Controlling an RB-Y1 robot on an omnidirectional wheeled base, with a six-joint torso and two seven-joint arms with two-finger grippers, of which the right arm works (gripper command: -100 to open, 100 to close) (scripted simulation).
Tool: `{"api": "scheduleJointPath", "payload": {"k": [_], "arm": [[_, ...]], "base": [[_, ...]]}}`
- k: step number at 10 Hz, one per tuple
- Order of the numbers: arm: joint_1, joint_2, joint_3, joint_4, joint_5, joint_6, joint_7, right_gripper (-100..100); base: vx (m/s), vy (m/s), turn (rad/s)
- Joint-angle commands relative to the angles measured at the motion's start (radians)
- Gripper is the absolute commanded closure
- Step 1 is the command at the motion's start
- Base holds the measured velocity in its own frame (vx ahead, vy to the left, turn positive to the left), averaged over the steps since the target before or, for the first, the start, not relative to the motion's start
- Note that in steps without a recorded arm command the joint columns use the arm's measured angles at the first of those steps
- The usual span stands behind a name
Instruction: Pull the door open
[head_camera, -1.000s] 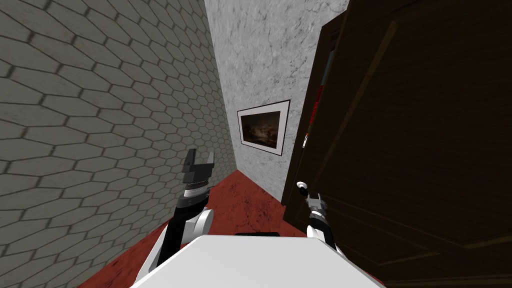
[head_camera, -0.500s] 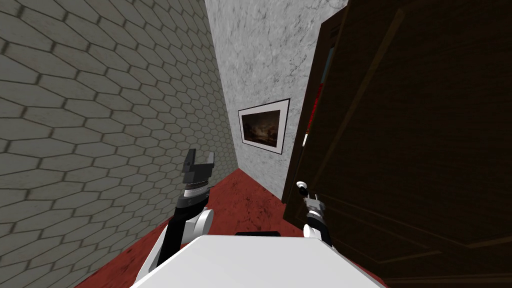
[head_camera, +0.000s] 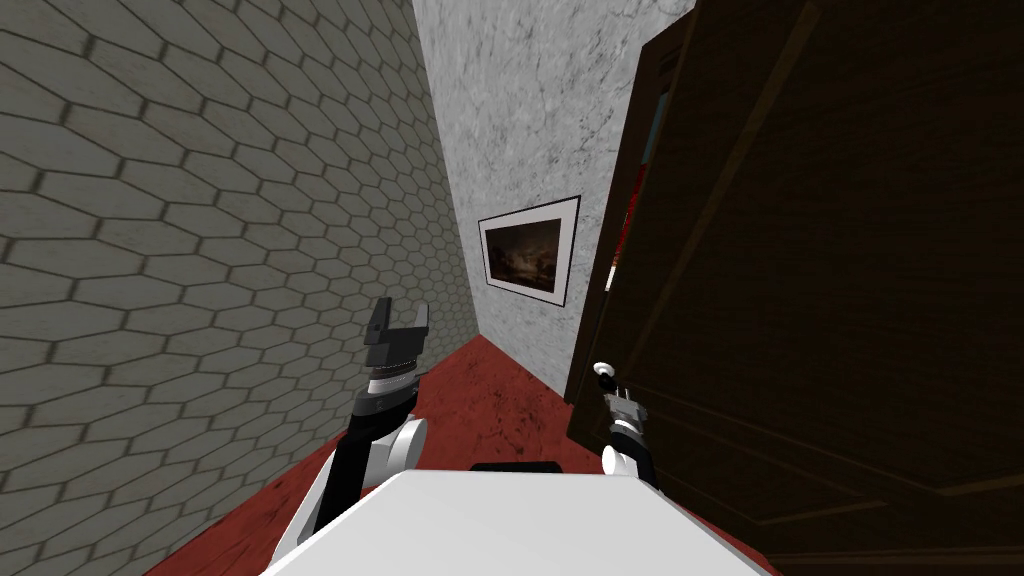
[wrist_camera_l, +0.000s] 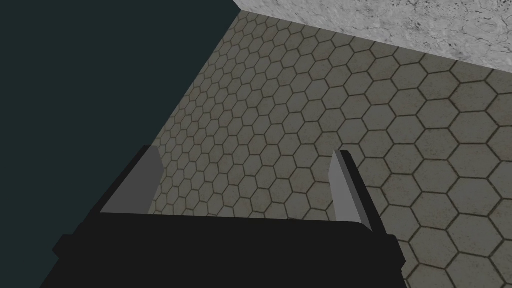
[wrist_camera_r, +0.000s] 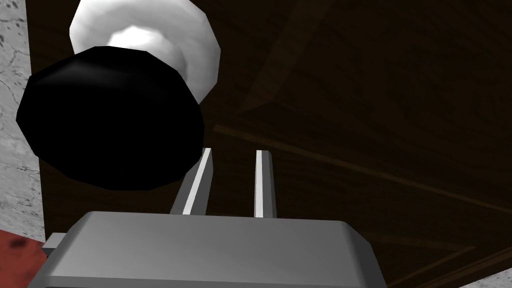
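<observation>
A: Where's the door (head_camera: 820, 300)?
B: Dark, close on the right, knob (wrist_camera_r: 110, 120) at its edge.
A: And the right gripper (wrist_camera_r: 234, 152)?
B: Just beside the knob, fingers narrow, nothing between them.
A: The left gripper (wrist_camera_l: 245, 152)?
B: Up by the tiled wall (head_camera: 200, 250), fingers wide.

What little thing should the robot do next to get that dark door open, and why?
Probably slide the right tool sideways to the black knob and open it around the knob. Its fingers stand close together with nothing between them, beside the knob and not on it, in front of the dark door.
</observation>
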Motion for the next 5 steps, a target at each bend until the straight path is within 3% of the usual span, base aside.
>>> {"api": "scheduleJointPath", "payload": {"k": [1, 2, 5], "arm": [[-0.033, 0.008, 0.019, 0.021, 0.007, -0.021, -0.015, -100], [-0.033, 0.008, 0.019, 0.021, 0.007, -0.021, -0.015, -100], [-0.039, 0.022, 0.030, 0.018, -0.030, -0.022, -0.093, -100]], "base": [[-0.004, 0.006, -0.012], [-0.003, 0.009, 0.019], [-0.038, -0.001, 0.035]]}}
